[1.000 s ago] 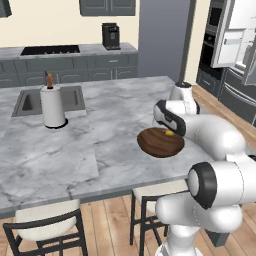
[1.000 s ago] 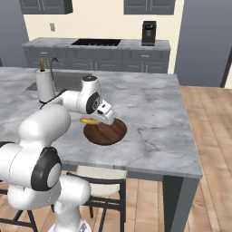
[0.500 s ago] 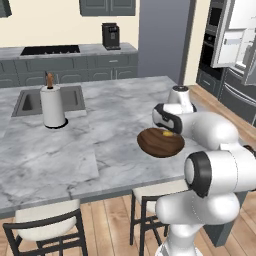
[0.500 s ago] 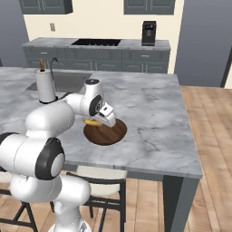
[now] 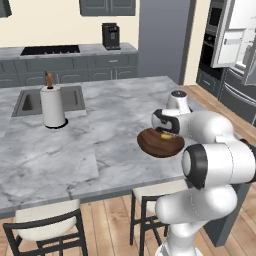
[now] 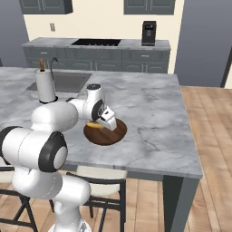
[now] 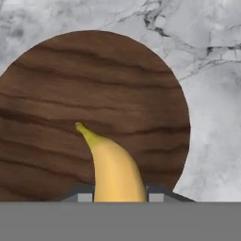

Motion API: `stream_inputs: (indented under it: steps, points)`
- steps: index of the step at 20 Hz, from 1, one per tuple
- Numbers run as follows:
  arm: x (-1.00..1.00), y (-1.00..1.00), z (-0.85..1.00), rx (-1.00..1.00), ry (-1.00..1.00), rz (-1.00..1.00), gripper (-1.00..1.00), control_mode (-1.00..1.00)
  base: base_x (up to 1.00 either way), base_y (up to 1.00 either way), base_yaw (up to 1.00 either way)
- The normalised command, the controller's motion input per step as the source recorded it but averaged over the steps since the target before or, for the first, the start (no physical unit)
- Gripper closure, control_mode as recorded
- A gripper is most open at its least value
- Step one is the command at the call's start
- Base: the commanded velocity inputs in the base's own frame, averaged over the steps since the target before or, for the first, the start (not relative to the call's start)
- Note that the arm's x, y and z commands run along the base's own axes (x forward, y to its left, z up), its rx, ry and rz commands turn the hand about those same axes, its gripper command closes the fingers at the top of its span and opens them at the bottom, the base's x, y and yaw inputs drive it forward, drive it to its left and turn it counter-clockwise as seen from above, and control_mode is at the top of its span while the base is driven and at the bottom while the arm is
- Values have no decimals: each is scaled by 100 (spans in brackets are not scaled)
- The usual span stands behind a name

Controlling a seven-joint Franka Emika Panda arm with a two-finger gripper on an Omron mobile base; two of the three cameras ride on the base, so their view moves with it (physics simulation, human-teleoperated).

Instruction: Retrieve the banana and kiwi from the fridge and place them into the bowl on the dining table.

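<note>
Banana [image 7: 115,172] sits clamped in the fingers [image 7: 84,194], now lowered right above the bowl [image 7: 70,94] on the counter [image 5: 100,125], ready for release, while the kiwi presumably waits in the fridge [image 5: 235,45].

The banana [image 7: 115,169] goes down behind the gripper at the bottom of the hand view, so its lower end is hidden there. The bowl [image 7: 56,94] is cut off at the left side of the same view. From the left base view the banana [image 5: 164,135] is just a tiny yellow bit, because the arm hides most of it. The fridge [image 5: 239,47] is cut off by the right edge there. The dining table [image 6: 149,108] runs off the left edge of the right base view.
</note>
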Motion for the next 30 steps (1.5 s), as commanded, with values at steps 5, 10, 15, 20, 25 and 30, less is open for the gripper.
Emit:
stream_inputs:
  steps: [5,10,15,20,25,30]
  points:
    - [7,-3,-18,0,-5,-5,100,-100,0,0,0]
    - [21,0,-12,0,-5,-3,100,-100,0,0,0]
    - [38,0,-17,0,-1,-3,100,-100,0,0,0]
    - [43,7,-23,0,0,-3,100,-100,0,0,0]
    - [33,17,-22,0,0,-4,-100,-100,0,0,0]
    - [14,4,-16,0,0,-4,-100,-100,0,0,0]
